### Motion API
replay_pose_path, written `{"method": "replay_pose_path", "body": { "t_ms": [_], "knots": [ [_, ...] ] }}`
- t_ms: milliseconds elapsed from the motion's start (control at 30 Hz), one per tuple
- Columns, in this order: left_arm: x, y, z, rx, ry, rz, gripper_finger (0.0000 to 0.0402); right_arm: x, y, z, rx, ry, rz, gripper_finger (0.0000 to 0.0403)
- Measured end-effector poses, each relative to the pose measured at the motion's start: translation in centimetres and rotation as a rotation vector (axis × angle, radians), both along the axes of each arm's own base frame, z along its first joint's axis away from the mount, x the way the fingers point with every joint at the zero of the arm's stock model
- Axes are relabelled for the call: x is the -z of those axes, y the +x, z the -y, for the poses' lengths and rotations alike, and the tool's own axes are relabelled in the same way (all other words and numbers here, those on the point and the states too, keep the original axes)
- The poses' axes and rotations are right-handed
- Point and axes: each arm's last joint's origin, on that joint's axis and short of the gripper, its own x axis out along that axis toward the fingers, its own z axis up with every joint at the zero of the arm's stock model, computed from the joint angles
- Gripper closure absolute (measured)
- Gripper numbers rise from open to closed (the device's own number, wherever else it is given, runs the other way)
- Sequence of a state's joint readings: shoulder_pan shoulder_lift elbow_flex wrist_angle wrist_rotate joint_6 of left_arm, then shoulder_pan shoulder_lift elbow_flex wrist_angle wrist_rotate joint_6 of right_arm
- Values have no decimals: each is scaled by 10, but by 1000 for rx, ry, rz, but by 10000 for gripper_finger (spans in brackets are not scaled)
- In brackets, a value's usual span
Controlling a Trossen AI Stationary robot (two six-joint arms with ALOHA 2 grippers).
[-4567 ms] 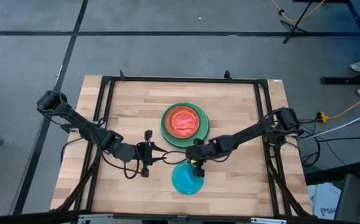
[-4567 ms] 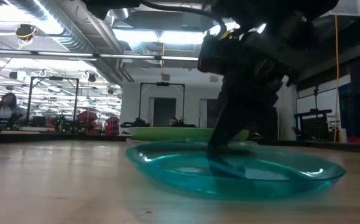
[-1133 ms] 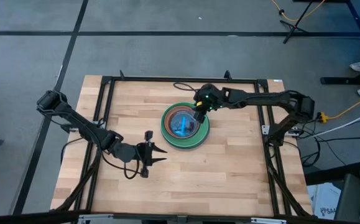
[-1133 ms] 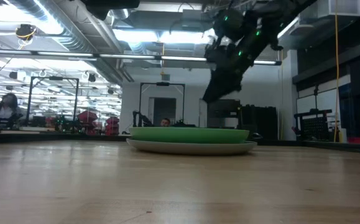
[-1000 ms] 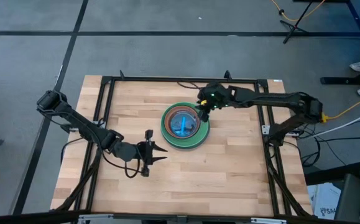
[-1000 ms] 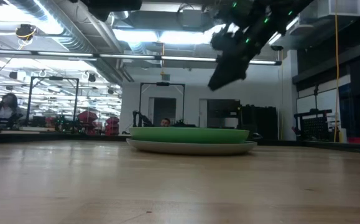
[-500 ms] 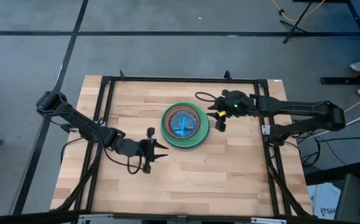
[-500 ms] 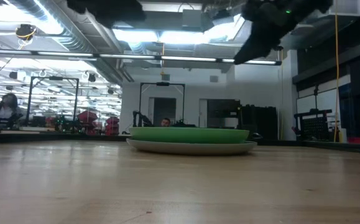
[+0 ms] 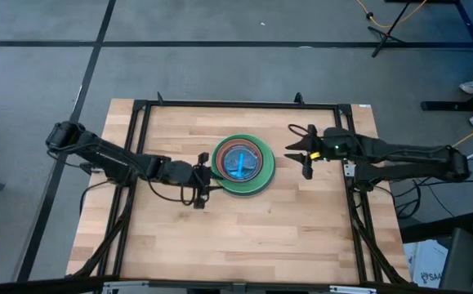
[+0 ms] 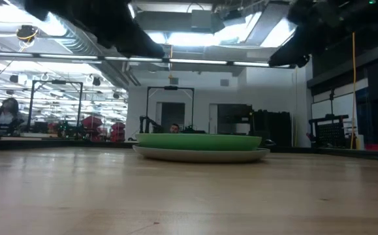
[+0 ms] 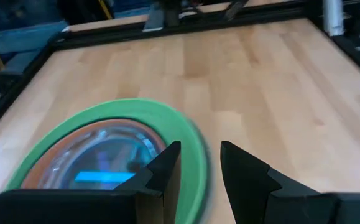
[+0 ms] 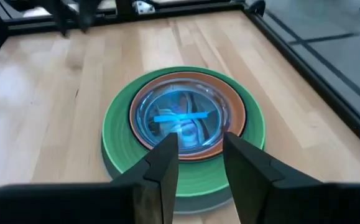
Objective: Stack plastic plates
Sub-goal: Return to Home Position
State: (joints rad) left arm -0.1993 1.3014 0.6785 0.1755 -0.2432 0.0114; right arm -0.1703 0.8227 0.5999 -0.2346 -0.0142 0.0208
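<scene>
Right gripper (image 9: 295, 152) had drawn back from over the plate stack (image 9: 243, 165) to the stack's right, and the left gripper (image 9: 207, 177) had come in close beside its left edge.

Both grippers hung above the wooden table (image 9: 301, 233) with their fingers spread apart and nothing between them. The right one stood clear of the stack and pointed toward it. The left one was just beside the green rim, and whether it touched could not be told. The stack sat near the middle of the table. Its large green plate (image 12: 117, 146) lay on a pale grey plate (image 10: 202, 155), an orange-brown rim (image 12: 230, 99) showed inside the green, and a see-through blue plate (image 12: 180, 118) lay on top. Any plates between them were hidden.
</scene>
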Motion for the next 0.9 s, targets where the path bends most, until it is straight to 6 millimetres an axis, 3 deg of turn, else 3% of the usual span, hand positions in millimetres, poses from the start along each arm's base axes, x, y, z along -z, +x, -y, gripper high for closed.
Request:
{"method": "replay_pose_path", "body": {
  "t_ms": [300, 567, 900],
  "knots": [
    [-2, -17, -32, -43, -20, 49, 295, 8, -26, -4, 2, -11, 59, 283],
    [5, -58, -45, -97, -49, 180, 295, 22, -43, -8, -5, -14, 98, 283],
    [23, -104, -49, -173, -99, 312, 295, 25, -56, -10, -6, -25, 162, 283]
  ]
}}
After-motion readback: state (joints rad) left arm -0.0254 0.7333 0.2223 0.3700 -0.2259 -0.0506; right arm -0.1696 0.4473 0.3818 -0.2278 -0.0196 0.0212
